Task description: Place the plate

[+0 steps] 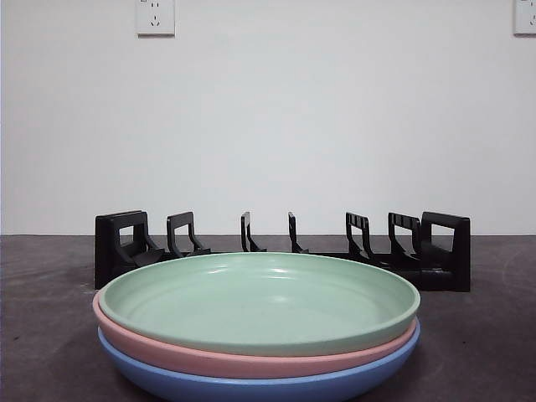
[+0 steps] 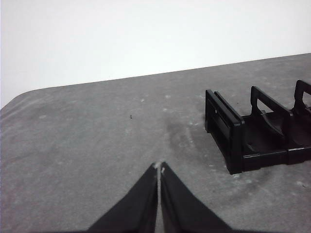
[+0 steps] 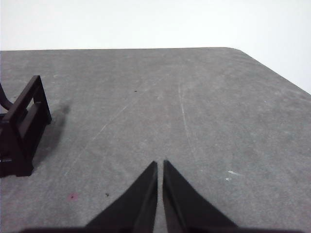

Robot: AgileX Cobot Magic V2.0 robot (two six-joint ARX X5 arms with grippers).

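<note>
Three plates are stacked at the front of the table: a green plate (image 1: 260,301) on top, a pink plate (image 1: 251,358) under it, a blue plate (image 1: 251,383) at the bottom. Behind them stands a black slotted dish rack (image 1: 285,247), empty. Its one end shows in the left wrist view (image 2: 252,131), its other end in the right wrist view (image 3: 22,131). My left gripper (image 2: 159,167) is shut and empty above bare table, apart from the rack. My right gripper (image 3: 160,164) is shut and empty on the rack's other side. Neither arm shows in the front view.
The grey table (image 1: 50,335) ends at a white wall with two sockets (image 1: 156,17). The table's rounded far corners show in the left wrist view (image 2: 19,99) and the right wrist view (image 3: 243,53).
</note>
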